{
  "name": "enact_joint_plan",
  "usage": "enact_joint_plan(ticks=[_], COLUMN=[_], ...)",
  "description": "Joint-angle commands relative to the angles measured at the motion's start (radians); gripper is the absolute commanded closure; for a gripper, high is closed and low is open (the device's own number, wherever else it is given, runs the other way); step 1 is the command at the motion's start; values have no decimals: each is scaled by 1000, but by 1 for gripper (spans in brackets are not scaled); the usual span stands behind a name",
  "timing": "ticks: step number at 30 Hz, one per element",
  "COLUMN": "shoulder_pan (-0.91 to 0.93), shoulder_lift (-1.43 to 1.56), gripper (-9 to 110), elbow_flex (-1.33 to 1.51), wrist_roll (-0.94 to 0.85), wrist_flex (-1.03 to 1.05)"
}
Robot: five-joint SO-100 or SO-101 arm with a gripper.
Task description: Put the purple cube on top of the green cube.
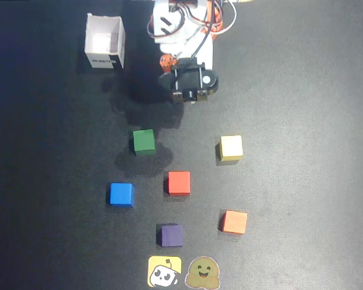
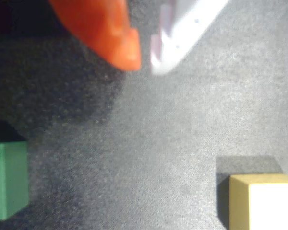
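Stickers [image 1: 184, 272] lie at the near edge of the dark counter [image 1: 302, 90] in the overhead view, a yellow one and a round tan one side by side. Just beyond them sits the purple cube [image 1: 171, 235], alone and untouched, with an orange cube [image 1: 233, 222] to its right. Farther up come a blue cube [image 1: 121, 194] on the left and a red cube [image 1: 179, 182] near the middle. Beyond those, the green cube [image 1: 143, 141] rests left of centre and a yellow cube [image 1: 231, 147] to the right, well apart from each other. The purple cube is well apart from the green one, with the red cube between them. Past the green and yellow cubes the arm [image 1: 184, 36] stands folded at the far edge, its claw [image 2: 144, 60] above bare counter, holding nothing. In the wrist view the orange finger [image 2: 105, 33] and the white finger [image 2: 182, 33] have their tips close together with a narrow gap, the green cube low on the left and the yellow cube low on the right. A white open box [image 1: 104, 42] stands at the far left.
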Motion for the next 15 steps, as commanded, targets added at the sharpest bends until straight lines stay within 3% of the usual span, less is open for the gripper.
enact_joint_plan(ticks=[1,15], shoulder_pan=[-6,-9], shoulder_lift=[11,11], gripper=[101,101], elbow_flex=[-6,-6], wrist_roll=[-3,17], wrist_flex=[2,-20])
